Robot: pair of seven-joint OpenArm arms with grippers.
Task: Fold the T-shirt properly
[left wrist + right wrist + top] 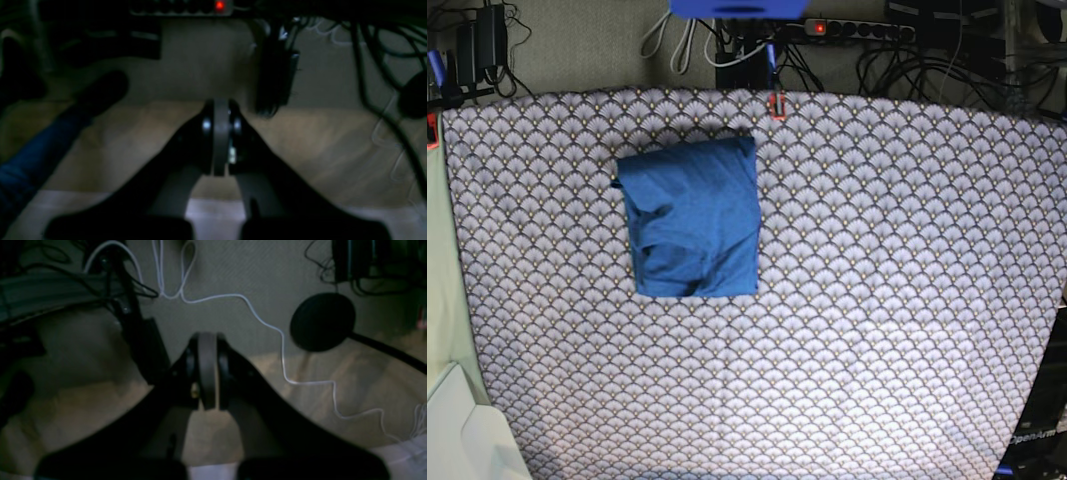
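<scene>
T-shirt sat folded into a compact, roughly rectangular bundle on the scallop-patterned tablecloth covering the counter, toward the far left in the base view, no arm near it. Fold looked essentially done, though the lower-left had bunched layers and the left edge was uneven. Risk: if it's called finished, that loose layering could slump open; if an arm goes back in to tidy it, dragging a top layer would undo the stack. Both arms were moving off the counter: left tool pressed together and holding nothing, right tool the same. Only the wrist views showed the tools, dim and aimed at the floor with cables, including a white cable. Only the base view showed the shirt.
</scene>
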